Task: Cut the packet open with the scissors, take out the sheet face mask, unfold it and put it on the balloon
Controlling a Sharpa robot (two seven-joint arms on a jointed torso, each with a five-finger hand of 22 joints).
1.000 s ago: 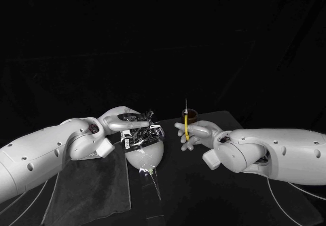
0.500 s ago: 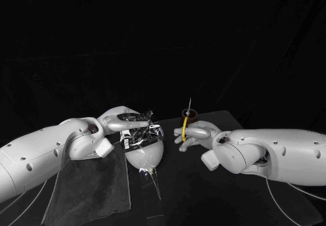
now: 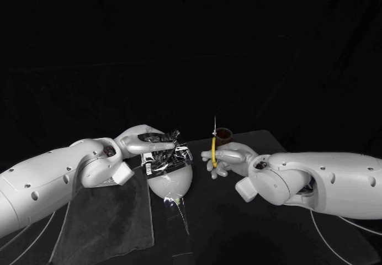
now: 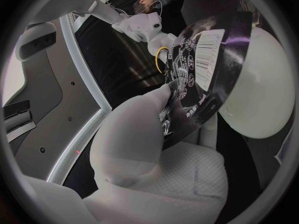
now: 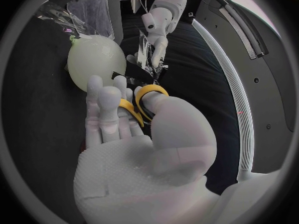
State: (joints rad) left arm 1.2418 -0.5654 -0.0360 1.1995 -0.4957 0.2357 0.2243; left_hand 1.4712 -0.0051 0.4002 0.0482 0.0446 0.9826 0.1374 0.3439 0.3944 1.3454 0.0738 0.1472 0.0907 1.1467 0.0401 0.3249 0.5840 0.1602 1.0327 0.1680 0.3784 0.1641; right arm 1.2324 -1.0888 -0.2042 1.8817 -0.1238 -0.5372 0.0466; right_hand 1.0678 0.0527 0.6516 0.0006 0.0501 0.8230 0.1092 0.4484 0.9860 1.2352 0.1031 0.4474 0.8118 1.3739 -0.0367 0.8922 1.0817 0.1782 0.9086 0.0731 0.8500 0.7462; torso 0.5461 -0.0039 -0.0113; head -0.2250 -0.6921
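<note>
A pale balloon point(image 3: 172, 180) stands at the table's middle. Just above it my left hand point(image 3: 146, 141) pinches the shiny dark packet point(image 3: 165, 157), which hangs against the balloon's top. To the right, my right hand point(image 3: 228, 157) holds the yellow-handled scissors point(image 3: 213, 150) with the blades pointing up, a short gap from the packet. In the left wrist view the packet point(image 4: 198, 67) shows its printed label beside the balloon point(image 4: 263, 87), under my left hand point(image 4: 146, 152). In the right wrist view my right hand point(image 5: 134, 134) has fingers through the scissors' loops point(image 5: 141, 102), blades pointing away from the balloon point(image 5: 93, 59).
A dark grey cloth point(image 3: 111, 221) lies on the table below my left arm. A small brown cup point(image 3: 223, 133) stands behind my right hand. A clear, shiny strip of plastic runs down from under the balloon.
My right hand has shifted slightly left towards the packet with the scissors, uncovering more of the brown cup. The left hand, packet and balloon have stayed put.
</note>
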